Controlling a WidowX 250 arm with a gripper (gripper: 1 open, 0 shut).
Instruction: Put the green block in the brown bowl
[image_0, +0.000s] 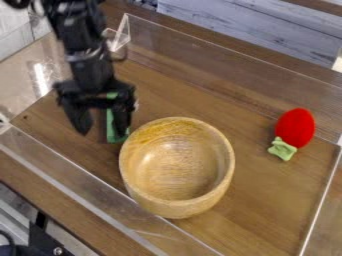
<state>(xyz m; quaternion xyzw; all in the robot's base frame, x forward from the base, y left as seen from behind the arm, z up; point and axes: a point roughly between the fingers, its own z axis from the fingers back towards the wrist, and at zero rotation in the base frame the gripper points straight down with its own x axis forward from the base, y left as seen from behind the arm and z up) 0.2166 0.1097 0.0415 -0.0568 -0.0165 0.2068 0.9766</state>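
Note:
The green block (115, 124) lies on the wooden table just left of the brown bowl (177, 165), and is mostly hidden behind my gripper. My gripper (98, 122) points straight down, low over the table, with its black fingers (76, 119) spread open, the right one in front of the block and the left one off to its left. Nothing is clamped between them. The bowl is a wide wooden one, empty, in the middle foreground.
A red strawberry-shaped toy (295, 128) with a green leaf base sits at the right. A clear plastic wall (54, 160) runs along the table's front-left edge, close to my gripper. Another transparent panel stands at the back.

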